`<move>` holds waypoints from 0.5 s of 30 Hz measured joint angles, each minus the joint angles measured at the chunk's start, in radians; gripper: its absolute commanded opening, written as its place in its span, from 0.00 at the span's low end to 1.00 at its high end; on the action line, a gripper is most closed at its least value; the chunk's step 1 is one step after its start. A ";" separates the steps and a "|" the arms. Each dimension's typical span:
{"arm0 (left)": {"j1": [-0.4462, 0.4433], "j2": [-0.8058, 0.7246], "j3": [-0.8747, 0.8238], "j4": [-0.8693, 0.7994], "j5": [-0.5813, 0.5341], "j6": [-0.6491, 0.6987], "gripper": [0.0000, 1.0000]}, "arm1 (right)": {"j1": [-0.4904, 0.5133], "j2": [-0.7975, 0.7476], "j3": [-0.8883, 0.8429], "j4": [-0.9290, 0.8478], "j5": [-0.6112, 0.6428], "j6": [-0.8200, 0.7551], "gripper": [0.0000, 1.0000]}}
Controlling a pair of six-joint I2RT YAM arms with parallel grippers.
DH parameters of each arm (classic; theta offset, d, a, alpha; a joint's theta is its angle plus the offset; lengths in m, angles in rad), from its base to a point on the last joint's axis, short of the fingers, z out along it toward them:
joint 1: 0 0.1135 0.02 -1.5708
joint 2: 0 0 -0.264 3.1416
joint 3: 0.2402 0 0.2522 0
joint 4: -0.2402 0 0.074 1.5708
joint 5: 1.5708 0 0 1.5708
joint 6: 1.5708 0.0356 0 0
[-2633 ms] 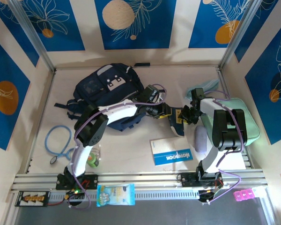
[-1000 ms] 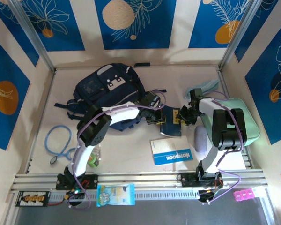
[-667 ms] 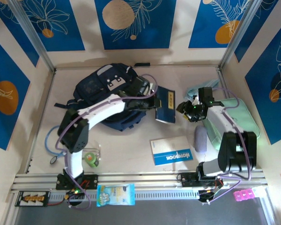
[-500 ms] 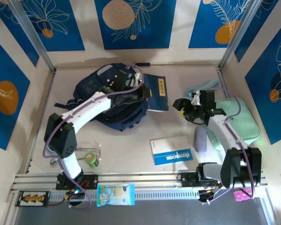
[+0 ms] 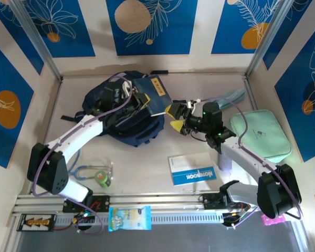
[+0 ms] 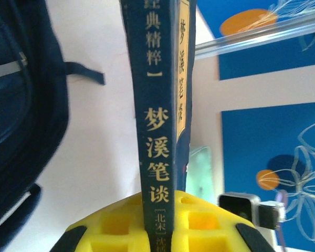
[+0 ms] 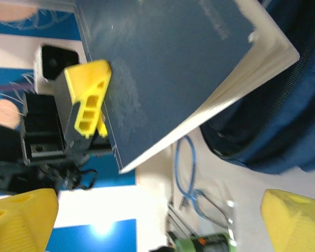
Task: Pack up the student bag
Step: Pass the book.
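The student bag (image 5: 121, 118) lies slumped at the far left of the bench (image 5: 147, 157), its navy fabric bunched under the left arm. The same dark fabric runs down the left side of the left wrist view (image 6: 21, 105) and along the right edge of the right wrist view (image 7: 283, 126). Over the bag's far right corner the left jaws hold a dark blue book (image 5: 153, 93), closed tight on it. From the left wrist its spine (image 6: 157, 131), printed with pale Chinese characters, stands clamped between the yellow pads (image 6: 110, 231). From the right wrist the book's cover (image 7: 168, 63) and cream page edges tilt above the bag, with one yellow pad (image 7: 89, 105) of the left jaws pressed to the cover. The right jaws stand wide and hold nothing, their yellow fingertips (image 5: 174, 109) just right of the book and apart from it. A mint-green zip case (image 5: 260, 137) lies by the right wall. A notebook (image 5: 191, 169) lies near the front centre, well apart from the bag. Blue tubing (image 5: 86, 169) and a small green item (image 5: 101, 177) lie at the front left. A snack packet (image 5: 129, 218) rests on the front rail.
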 measured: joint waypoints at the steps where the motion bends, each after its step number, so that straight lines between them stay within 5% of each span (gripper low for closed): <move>1: 0.000 -0.012 -0.010 0.024 -0.003 -0.016 0.00 | 0.004 0.008 0.000 0.029 0.015 0.025 0.99; 4: 0.000 -0.039 -0.037 0.101 -0.011 -0.074 0.00 | 0.012 0.049 0.000 0.119 0.060 0.101 1.00; 10: 0.000 -0.047 -0.097 0.235 -0.012 -0.206 0.00 | 0.032 0.161 0.026 0.234 0.115 0.216 0.86; 15: 0.000 -0.046 -0.122 0.286 -0.013 -0.280 0.00 | 0.047 0.251 0.068 0.334 0.145 0.289 0.62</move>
